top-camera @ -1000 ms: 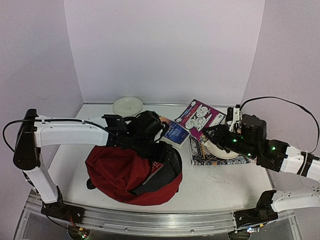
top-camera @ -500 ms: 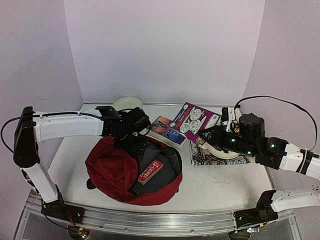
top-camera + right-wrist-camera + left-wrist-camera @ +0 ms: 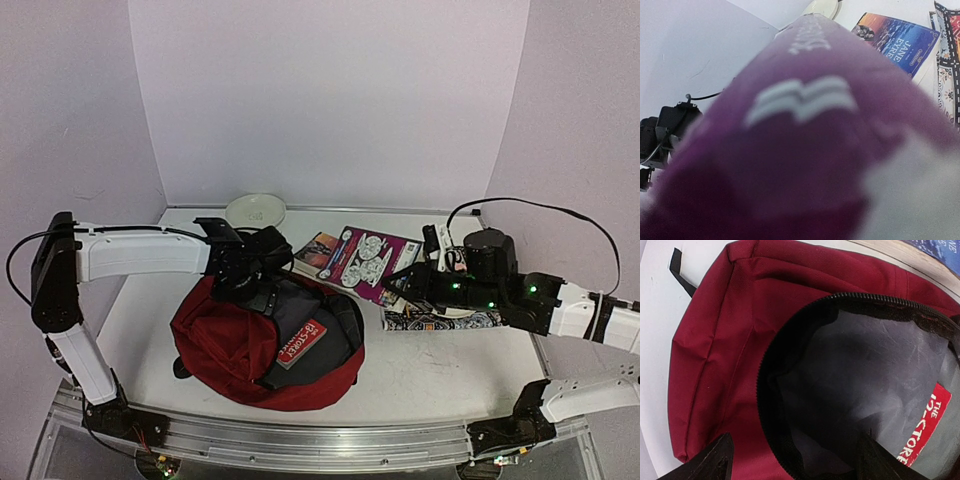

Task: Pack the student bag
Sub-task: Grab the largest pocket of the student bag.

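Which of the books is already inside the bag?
The red book with white letters, on the grey lining inside the open student bag; the blue book, purple book and patterned book are outside.

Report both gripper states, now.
Left gripper: open, fingers spread over the student bag's open mouth.
Right gripper: closed on the purple book.

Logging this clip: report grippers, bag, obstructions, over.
Left gripper, jaws open, over student bag mouth. Right gripper, jaws shut on purple book, short of bag. Blue book lies beside bag.
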Controlling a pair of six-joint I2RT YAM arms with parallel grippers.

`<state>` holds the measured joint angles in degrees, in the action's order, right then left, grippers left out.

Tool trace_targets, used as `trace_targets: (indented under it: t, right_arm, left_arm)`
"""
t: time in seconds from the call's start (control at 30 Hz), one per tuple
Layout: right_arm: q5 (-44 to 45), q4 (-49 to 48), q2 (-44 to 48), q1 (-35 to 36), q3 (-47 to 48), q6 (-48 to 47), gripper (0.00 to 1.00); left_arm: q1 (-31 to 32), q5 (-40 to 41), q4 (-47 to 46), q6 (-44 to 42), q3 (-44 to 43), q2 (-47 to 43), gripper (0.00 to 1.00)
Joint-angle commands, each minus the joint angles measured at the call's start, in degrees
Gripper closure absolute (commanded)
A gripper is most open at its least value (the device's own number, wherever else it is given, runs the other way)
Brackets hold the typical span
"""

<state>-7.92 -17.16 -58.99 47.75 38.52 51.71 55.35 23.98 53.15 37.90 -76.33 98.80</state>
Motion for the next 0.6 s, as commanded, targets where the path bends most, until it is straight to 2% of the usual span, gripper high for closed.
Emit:
trace_targets:
  t: [0.0, 0.07, 0.2, 0.27, 0.33, 0.4, 0.57]
  right_arm:
    - [-3.9, -5.86, 0.95, -0.18, 2.44, 0.15, 1.0]
    - [-4.62, -5.86, 0.98, -0.19, 1.92, 0.73, 1.0]
    - [-7.09, -5.86, 0.66, -0.16, 1.08, 2.24, 1.0]
    - [-8.21, -5.89, 0.29, -0.15, 0.5, 3.22, 1.0]
    - [-8.82, -5.89, 0.07, -0.17, 0.06, 3.84, 1.0]
    - [-9.13, -5.92, 0.0, -0.19, -0.21, 4.3, 1.0]
    - [-10.33, -5.88, -0.46, -0.18, -0.91, 5.31, 1.0]
  left_arm:
    - [-0.51, -2.94, -2.28, -0.73, -0.04, 0.68, 0.19]
    - [-0.51, -5.51, -4.54, -1.45, -0.27, 0.1, 0.32]
    - [-0.64, -5.92, -5.21, -2.39, -2.72, -0.8, 0.69]
    - [-0.85, -5.74, -5.17, -3.1, -4.22, -1.64, 0.83]
    - [-1.0, -5.34, -5.11, -3.84, -5.68, -2.66, 0.93]
    - [-1.05, -4.55, -4.98, -4.74, -7.23, -3.76, 1.0]
    - [-1.28, -2.52, -4.68, -5.97, -11.02, -6.78, 1.0]
